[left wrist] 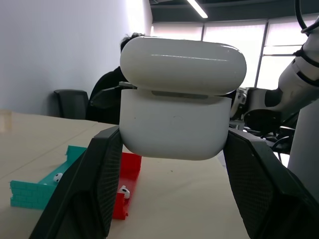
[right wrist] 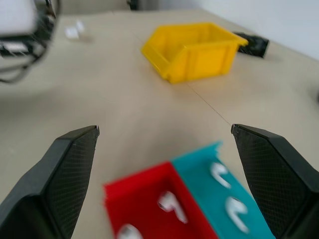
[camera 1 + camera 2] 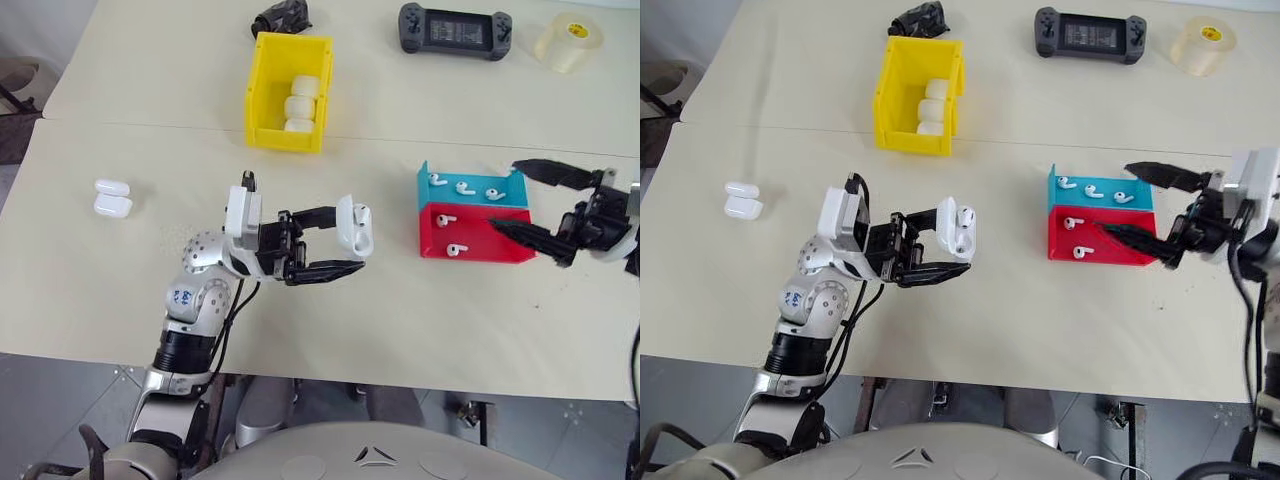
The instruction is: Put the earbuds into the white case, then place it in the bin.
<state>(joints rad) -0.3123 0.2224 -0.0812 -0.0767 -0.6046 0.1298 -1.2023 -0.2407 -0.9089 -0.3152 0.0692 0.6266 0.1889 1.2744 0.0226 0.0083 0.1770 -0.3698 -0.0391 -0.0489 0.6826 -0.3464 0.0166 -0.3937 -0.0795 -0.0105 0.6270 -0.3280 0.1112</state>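
My left gripper (image 3: 352, 240) is shut on the white case (image 3: 356, 228), holding it above the middle of the table. In the left wrist view the white case (image 1: 182, 99) sits between the two fingers with its lid on top. To the right, several earbuds lie in two small trays, some in the teal tray (image 3: 470, 188) and two in the red tray (image 3: 455, 234). My right gripper (image 3: 505, 195) stands open and empty at the right end of these trays. The yellow bin (image 3: 262, 95) stands at the back with three white cases (image 3: 303, 105) inside.
One more white case lies on the table at the left. A black game controller (image 3: 455, 30), a roll of clear tape (image 3: 568, 42) and a dark crumpled object (image 3: 280, 18) sit along the back. The table's front edge runs just below my arms.
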